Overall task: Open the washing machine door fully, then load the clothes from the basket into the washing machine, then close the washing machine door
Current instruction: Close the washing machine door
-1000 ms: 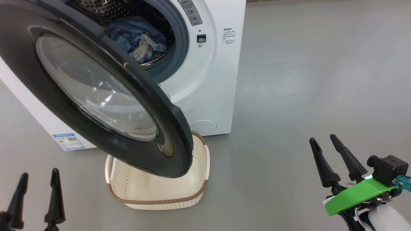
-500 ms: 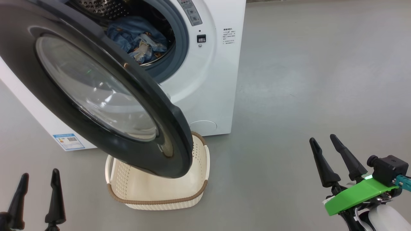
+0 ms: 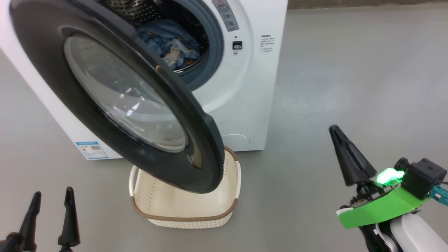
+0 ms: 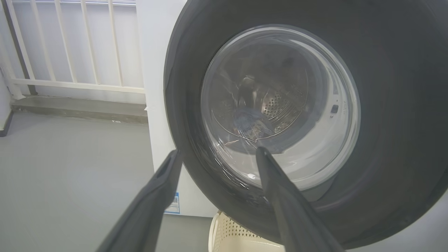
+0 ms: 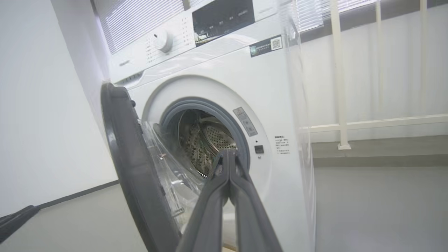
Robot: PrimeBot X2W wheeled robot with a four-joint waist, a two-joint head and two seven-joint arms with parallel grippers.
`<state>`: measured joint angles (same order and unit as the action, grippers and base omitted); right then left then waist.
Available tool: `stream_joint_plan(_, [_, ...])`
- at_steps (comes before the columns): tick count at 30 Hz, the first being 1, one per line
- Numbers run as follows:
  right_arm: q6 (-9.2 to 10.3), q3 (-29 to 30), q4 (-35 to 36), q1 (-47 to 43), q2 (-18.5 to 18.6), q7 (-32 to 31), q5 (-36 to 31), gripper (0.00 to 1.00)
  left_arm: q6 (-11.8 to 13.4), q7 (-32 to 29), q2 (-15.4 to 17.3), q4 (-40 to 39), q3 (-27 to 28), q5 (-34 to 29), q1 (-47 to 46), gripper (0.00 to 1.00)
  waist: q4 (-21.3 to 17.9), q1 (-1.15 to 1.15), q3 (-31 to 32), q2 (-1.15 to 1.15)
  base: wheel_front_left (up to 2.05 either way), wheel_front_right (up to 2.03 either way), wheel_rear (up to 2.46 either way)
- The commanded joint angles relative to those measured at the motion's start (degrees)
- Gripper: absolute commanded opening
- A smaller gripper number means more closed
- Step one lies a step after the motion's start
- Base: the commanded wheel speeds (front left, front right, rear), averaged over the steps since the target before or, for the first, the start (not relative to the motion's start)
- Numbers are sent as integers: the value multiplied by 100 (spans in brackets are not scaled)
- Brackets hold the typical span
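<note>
The washing machine door [image 3: 129, 101] stands swung out from the washing machine [image 3: 245, 91], hinged on the side of the machine toward my left arm. Its glass window bulges toward the opening. The clothes [image 3: 168, 42] lie in a blue heap at the bottom of the drum [image 5: 210, 140], inside the grey gasket [image 3: 217, 56]. In the left wrist view I also read them through the door glass [image 4: 250, 122].

The basket [image 3: 182, 218] sits on the floor [image 3: 350, 70] directly in front of the machine. The door's lower edge overhangs its rear half (whether the two touch, I cannot tell). A blue sticker [image 3: 91, 149] marks the machine's lower front on the hinge side. A round cap [image 3: 238, 139] sits low on the front, just behind the basket.

The left gripper [image 3: 53, 191] hangs in front of the machine on the hinge side, well apart from the door. Its fingers are spread and hold nothing.

The right gripper [image 3: 335, 129] hovers in front of the machine off its opposite side, clear of it. Its fingers are pressed together tip to tip, with nothing between them. The right wrist view confirms the pinch [image 5: 227, 151]. A green bracket [image 3: 378, 211] sits behind the fingers.

A white railing [image 5: 341, 70] runs behind the machine.
</note>
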<state>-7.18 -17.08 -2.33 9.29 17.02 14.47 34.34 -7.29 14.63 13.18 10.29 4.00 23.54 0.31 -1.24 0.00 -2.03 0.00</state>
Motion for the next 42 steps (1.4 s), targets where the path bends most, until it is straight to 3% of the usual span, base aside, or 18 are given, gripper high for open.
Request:
stream_joint_plan(1, [-31,-167,457,293,32,52,53,0,-18,37,111,-73,187,-33,-115,100,175,0,56,0,0,0,0])
stream_joint_plan(5, [-31,-614,1172,449,75,52,79,0,-18,37,124,-37,152,-21,-104,100,434,0,82,0,0,0,0])
stream_joint_plan(9, [-31,-1251,1418,599,110,52,72,0,-19,37,139,-11,89,15,-105,100,718,0,120,0,0,0,0])
stream_joint_plan(15, [-31,-2359,850,836,255,52,178,0,-19,37,156,45,-14,44,-96,100,1150,0,187,0,0,0,0])
stream_joint_plan(19, [-31,-2767,224,917,333,52,362,0,-19,37,178,40,-20,44,-86,100,1444,0,194,0,0,0,0])
stream_joint_plan(29, [-31,-3200,-893,1259,380,52,669,0,-19,37,206,65,-113,109,-128,100,1867,0,82,0,0,0,0])
stream_joint_plan(42, [-31,-3059,-1844,1664,340,52,913,0,-20,37,273,75,-204,188,-305,100,2106,0,-271,0,0,0,0])
